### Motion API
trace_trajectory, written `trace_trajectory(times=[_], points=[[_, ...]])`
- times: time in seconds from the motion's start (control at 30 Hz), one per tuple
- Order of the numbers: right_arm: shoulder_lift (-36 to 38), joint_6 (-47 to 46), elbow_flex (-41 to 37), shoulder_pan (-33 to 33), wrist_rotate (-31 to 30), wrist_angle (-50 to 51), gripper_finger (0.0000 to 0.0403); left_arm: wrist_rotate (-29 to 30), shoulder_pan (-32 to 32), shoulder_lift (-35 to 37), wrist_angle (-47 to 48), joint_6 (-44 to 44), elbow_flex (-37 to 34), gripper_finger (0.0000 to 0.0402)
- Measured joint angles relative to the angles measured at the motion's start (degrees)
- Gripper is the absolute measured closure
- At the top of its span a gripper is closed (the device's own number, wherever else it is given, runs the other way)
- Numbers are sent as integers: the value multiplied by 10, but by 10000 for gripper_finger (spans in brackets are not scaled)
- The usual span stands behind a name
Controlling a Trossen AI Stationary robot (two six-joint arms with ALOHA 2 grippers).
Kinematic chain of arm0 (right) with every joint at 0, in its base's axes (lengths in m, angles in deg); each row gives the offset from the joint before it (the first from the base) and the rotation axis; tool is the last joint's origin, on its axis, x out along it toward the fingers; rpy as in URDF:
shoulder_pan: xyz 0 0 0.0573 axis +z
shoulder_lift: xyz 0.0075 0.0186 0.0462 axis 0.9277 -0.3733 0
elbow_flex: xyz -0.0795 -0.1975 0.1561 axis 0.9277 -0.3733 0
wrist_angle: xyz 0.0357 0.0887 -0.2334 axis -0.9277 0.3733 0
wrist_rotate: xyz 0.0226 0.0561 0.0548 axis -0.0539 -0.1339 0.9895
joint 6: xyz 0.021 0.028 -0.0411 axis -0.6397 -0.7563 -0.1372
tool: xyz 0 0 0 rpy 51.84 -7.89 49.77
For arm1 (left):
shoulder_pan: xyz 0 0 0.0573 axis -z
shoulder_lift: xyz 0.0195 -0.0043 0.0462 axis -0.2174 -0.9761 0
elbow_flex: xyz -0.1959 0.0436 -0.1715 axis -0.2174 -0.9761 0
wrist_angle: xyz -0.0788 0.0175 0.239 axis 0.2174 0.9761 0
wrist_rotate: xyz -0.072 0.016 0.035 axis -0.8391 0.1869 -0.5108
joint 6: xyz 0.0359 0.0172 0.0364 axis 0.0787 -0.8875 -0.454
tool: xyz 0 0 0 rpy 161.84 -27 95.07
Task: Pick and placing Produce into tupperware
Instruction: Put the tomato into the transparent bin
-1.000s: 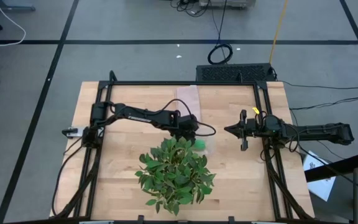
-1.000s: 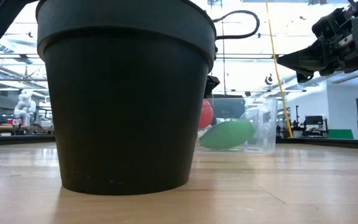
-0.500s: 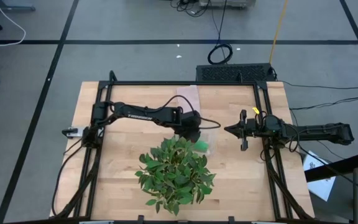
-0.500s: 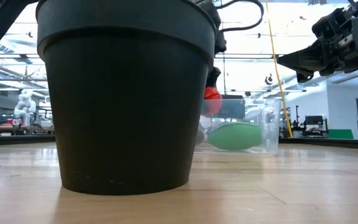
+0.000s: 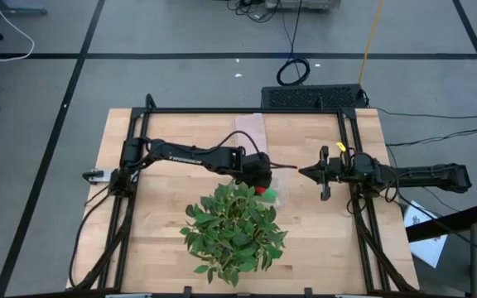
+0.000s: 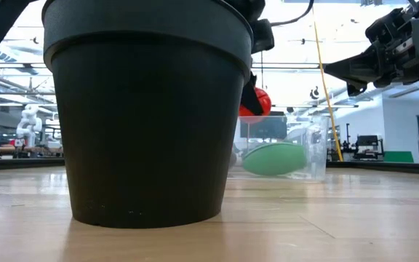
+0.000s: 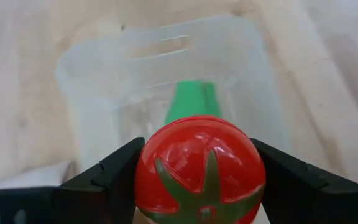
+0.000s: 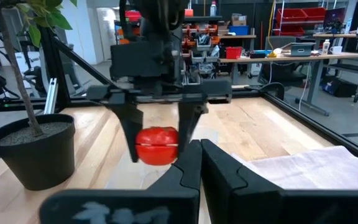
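the small red round toy tomato [image 7: 199, 168] sits clamped between the left fingers [image 7: 114, 171], hanging directly above the clear shallow plastic tub [image 7: 92, 81] on the bench [image 5: 321, 240]; 1 bright green oval [image 7: 190, 99] lies inside, long axis running away from the wrist. the right fingers [image 5: 302, 173] rest together, nearby.

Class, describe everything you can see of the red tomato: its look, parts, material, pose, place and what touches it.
The tomato is a small, glossy red ball, plastic-looking, with a green star-shaped leaf cap moulded on it. The left end effector holds it, one dark finger pressed to each side. It hangs in the air above the clear plastic tub, touching neither the tub nor the green piece lying inside. It sits beside the potted plant.
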Motion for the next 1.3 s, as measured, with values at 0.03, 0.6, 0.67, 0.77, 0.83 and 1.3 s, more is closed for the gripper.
trace_trajectory(times=[0.03, 0.6, 0.67, 0.77, 0.83, 1.3], points=[[0, 0, 0, 0, 0, -1, 403, 5, -1, 0, 1, -1, -1, 142], [0, -2, 0, 0, 0, -5, 403, -4, -16, -36, 22, -5, -2, 142], [0, -2, 0, 0, 0, -7, 403, -4, -17, -36, 36, -5, -2, 142], [0, -1, 0, 0, 0, -6, 403, -8, -16, -43, 38, -9, -1, 142], [0, -1, 0, 0, 0, -7, 403, -18, -17, -46, 51, -11, -2, 142], [0, -1, 0, 0, 0, -9, 403, -35, -17, -78, 53, -32, 0, 142]])
